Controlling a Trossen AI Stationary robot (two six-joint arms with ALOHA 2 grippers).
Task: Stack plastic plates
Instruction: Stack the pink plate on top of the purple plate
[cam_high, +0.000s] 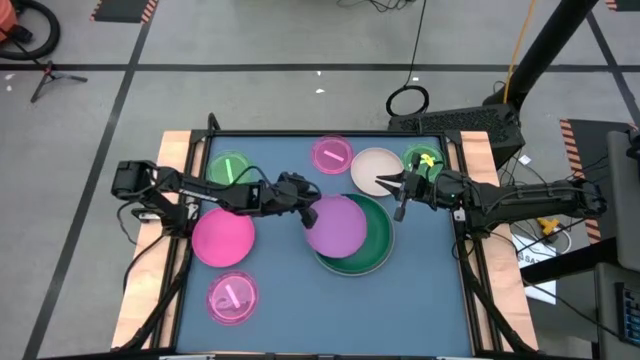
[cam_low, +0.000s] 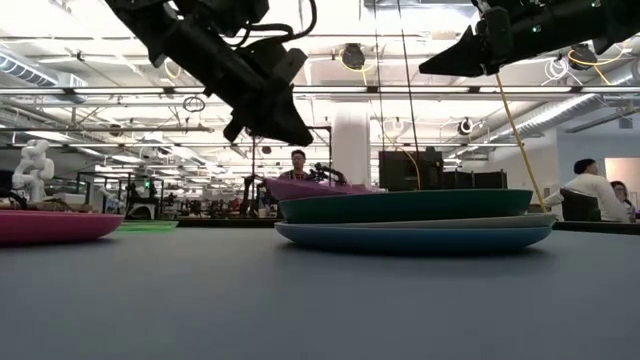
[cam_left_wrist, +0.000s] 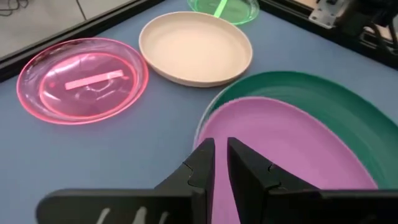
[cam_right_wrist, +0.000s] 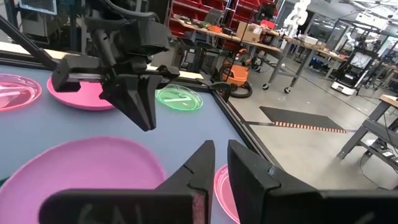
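A lilac plate (cam_high: 337, 224) lies on a dark green plate (cam_high: 375, 245). In the low view the green plate (cam_low: 405, 205) tops a white-grey and a blue plate (cam_low: 415, 238), and the lilac plate (cam_low: 310, 187) overhangs the green rim at the left. My left gripper (cam_high: 306, 206) (cam_left_wrist: 221, 152) hovers shut above the lilac plate's left edge (cam_left_wrist: 273, 137), clear of it in the low view (cam_low: 290, 128). My right gripper (cam_high: 392, 190) (cam_right_wrist: 221, 155) is shut and raised (cam_low: 440, 65) over the near edge of the cream plate (cam_high: 375, 168) (cam_left_wrist: 196, 46).
An opaque pink plate (cam_high: 222, 237) lies left of the stack. Translucent pink plates lie at the far side (cam_high: 332, 154) and near left (cam_high: 232, 297). Translucent green plates lie far left (cam_high: 228, 168) and far right (cam_high: 425, 160). A raised black rim (cam_high: 190, 250) frames the table.
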